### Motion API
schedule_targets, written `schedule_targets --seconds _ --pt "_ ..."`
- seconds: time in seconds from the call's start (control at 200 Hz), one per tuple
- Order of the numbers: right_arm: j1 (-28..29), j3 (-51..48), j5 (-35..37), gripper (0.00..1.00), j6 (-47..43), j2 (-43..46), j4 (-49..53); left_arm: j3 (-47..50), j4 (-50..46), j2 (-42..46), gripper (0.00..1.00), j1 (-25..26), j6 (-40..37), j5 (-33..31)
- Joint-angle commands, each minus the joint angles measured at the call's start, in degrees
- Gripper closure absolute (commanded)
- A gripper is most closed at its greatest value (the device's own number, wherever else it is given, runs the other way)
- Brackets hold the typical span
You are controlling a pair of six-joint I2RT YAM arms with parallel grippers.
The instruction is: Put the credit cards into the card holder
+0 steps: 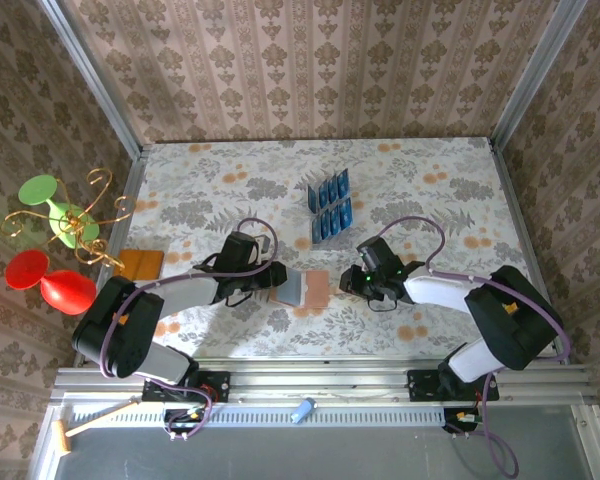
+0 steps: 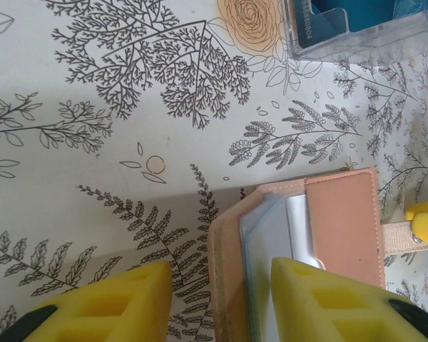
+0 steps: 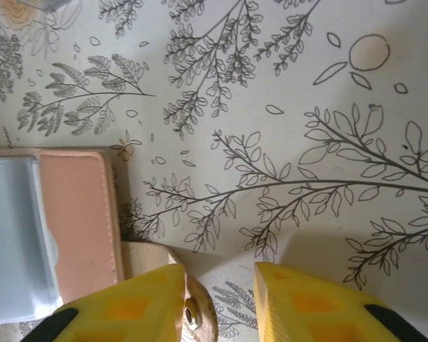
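Low in the overhead view, at mid-frame just above the arm bases, the card holder [image 1: 305,288] lies opened flat on the floral tabletop [image 1: 430,200], grey inside facing up with a tan flap on its right. The left gripper [image 1: 275,278] meets it from the left and the right gripper [image 1: 348,283] from the right. In the left wrist view the yellow fingers [image 2: 121,303] are spread wide: the one at lower left is over bare tabletop, clear of the leather, the other hangs over the grey inside, and the card holder's left edge lies in the gap between them, unclamped. In the right wrist view the fingers [image 3: 307,306] stand moderately apart at the bottom of the frame; the pale strap tab [image 3: 150,260] with its metal snap runs from the tan flap into that gap, lying against the lower-left finger while the other finger is apart from it. Left of the card holder, well apart, a flat orange-brown square [image 1: 140,264] sits at the tabletop's edge. Higher in the frame, above the card holder, the credit cards [image 1: 330,205] stand in rows in a clear plastic rack [image 2: 385,35].
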State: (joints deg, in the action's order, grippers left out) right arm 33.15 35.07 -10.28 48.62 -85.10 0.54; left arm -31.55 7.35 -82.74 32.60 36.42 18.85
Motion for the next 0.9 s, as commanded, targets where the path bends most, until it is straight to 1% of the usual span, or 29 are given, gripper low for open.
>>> schedule_targets --seconds 0.0,0.025,0.155,0.215,0.29,0.39,0.615,0.74,0.895 --pt "-0.11 0.79 1.96 0.62 0.39 4.91 2.56 0.53 1.03 2.09 0.58 0.22 1.01 1.01" --pt "-0.03 0.55 2.22 0.61 0.55 7.54 3.08 0.53 1.08 2.21 0.59 0.27 1.1 1.01" --pt "0.71 0.74 3.67 0.58 1.03 13.64 6.16 0.44 1.08 2.83 0.6 0.49 1.54 0.87" --pt "1.43 1.3 3.67 0.58 0.95 14.84 6.64 0.35 1.29 2.85 0.6 0.62 1.61 0.84" --pt "3.0 3.27 3.6 0.6 0.58 14.22 7.59 0.17 1.26 2.93 0.6 0.71 1.72 0.92" --pt "6.21 6.08 3.86 0.63 0.47 10.52 7.08 0.1 1.21 3.02 0.6 0.77 1.56 0.75" --pt "12.36 10.22 4.48 0.77 1.91 -3.4 1.93 0.17 0.42 3.8 0.6 0.8 1.22 0.31" --pt "12.98 10.21 4.86 0.82 2.95 -9.6 -0.49 -0.24 -0.64 4.69 0.6 0.67 0.8 0.08" --pt "12.91 8.25 5.71 0.84 3.97 -12.94 -2.61 -0.97 -2.1 5.4 0.6 0.03 -0.19 0.13"
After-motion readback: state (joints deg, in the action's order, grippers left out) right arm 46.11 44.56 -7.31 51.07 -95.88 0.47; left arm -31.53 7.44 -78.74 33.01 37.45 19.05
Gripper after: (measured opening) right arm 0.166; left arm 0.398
